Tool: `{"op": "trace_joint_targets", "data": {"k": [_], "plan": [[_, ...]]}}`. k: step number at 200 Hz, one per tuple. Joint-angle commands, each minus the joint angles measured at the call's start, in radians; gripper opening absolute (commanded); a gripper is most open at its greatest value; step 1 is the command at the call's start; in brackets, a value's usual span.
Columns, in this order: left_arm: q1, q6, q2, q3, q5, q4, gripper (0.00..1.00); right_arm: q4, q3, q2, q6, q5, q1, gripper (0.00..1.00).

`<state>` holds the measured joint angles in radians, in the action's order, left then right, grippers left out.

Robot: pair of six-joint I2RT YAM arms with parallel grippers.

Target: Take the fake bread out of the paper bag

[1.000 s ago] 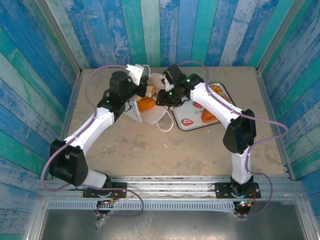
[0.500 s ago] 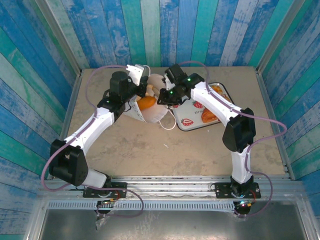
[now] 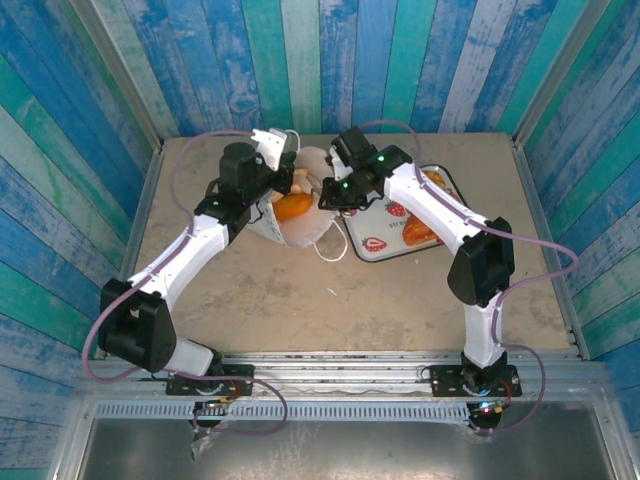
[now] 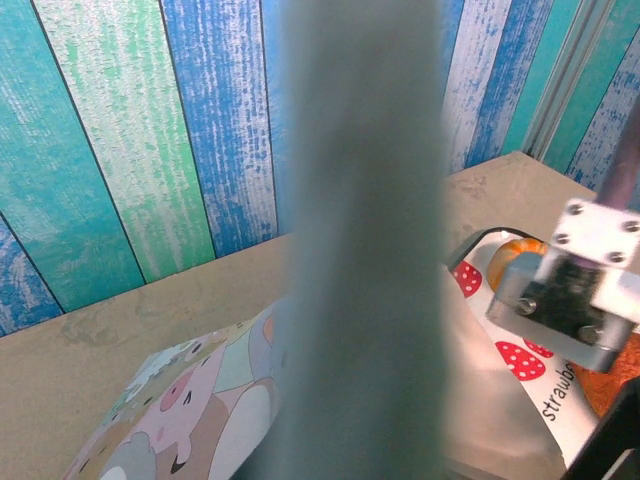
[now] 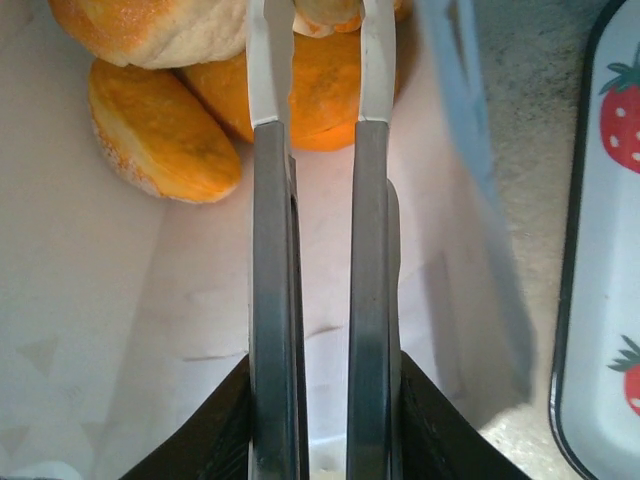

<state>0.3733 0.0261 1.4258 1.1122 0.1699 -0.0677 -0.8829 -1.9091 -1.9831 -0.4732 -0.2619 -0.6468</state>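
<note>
The white paper bag (image 3: 296, 228) lies tipped on its side at the table's middle back, its mouth facing right. Orange fake bread (image 3: 293, 207) shows inside it. My left gripper (image 3: 272, 182) is shut on the bag's upper edge; the bag's patterned side (image 4: 190, 400) shows in the left wrist view. My right gripper (image 3: 322, 192) reaches into the mouth. In the right wrist view it (image 5: 318, 15) is closed on a golden piece (image 5: 326, 10) between its fingertips, with an orange loaf (image 5: 320, 95) and a sugared roll (image 5: 160, 135) beside the white bag wall (image 5: 110, 320).
A white strawberry-printed tray (image 3: 372, 246) lies right of the bag and carries two orange pastries (image 3: 417, 232). Its rim (image 5: 575, 300) runs close to the bag's mouth. Blue plank walls enclose the table on three sides. Bare tabletop (image 3: 330, 300) stretches toward the arm bases.
The right gripper's jaws have narrowed onto a piece of bread inside the bag and the wrist has shifted slightly back. The left arm has held still.
</note>
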Motion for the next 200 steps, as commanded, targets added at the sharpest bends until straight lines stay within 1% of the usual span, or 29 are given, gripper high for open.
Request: {"op": "trace_joint_targets", "data": {"k": [1,64,103,158,200], "plan": [[0.003,-0.013,0.015,0.012,-0.017,-0.034,0.00,-0.035,-0.024,0.095,0.067,0.054,-0.011,0.21],[0.003,-0.043,0.043,0.052,-0.053,-0.013,0.00,-0.114,-0.051,0.169,0.128,0.089,-0.035,0.21],[0.003,-0.061,0.057,0.071,-0.111,-0.006,0.00,-0.161,-0.077,0.216,0.146,0.077,-0.048,0.21],[0.003,-0.099,0.088,0.110,-0.209,0.017,0.00,-0.197,-0.020,0.337,0.167,0.050,-0.051,0.21],[0.003,-0.115,0.105,0.130,-0.233,0.034,0.00,-0.195,0.043,0.438,0.169,0.027,-0.051,0.21]]}}
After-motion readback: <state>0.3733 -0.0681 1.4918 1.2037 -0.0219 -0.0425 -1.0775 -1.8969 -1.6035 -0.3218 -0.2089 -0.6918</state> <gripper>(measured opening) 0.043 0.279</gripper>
